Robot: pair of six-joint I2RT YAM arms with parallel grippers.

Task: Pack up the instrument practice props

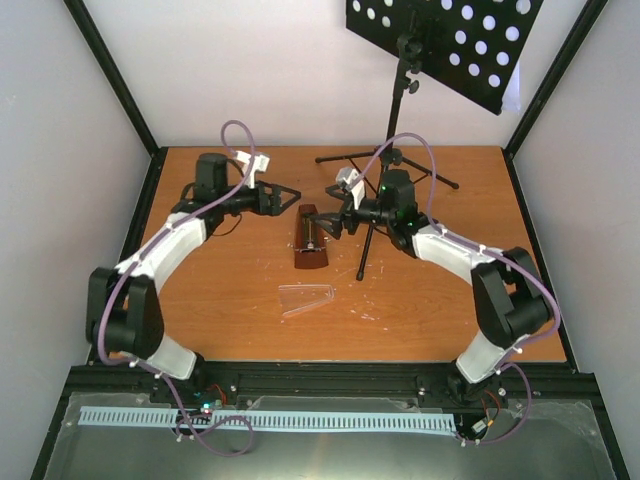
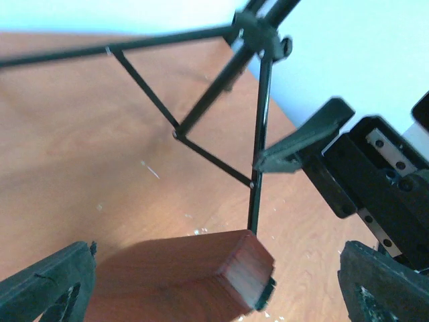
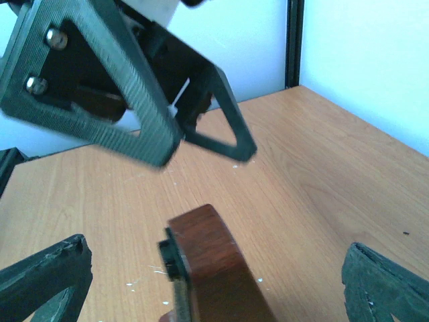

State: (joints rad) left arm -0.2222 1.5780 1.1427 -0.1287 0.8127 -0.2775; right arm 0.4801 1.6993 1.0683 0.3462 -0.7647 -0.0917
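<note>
Red-brown metronome [image 1: 311,240]: step in hand, lies uncovered.
My left end effector [image 1: 287,197], right end effector [image 1: 335,222]: spread, flanking it.
Next: probably fit clear cover [image 1: 306,297], 6 o'clock.

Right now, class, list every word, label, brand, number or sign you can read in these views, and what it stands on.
No text can be read in any view.
metronome: pale strip on its face, too small to read.
music stand desk: only holes, no lettering.
clear cover: blank.

Pale white walls [image 1: 300,70] and black corner posts [image 1: 115,80] enclose the orange-brown wooden table [image 1: 230,325].
</note>
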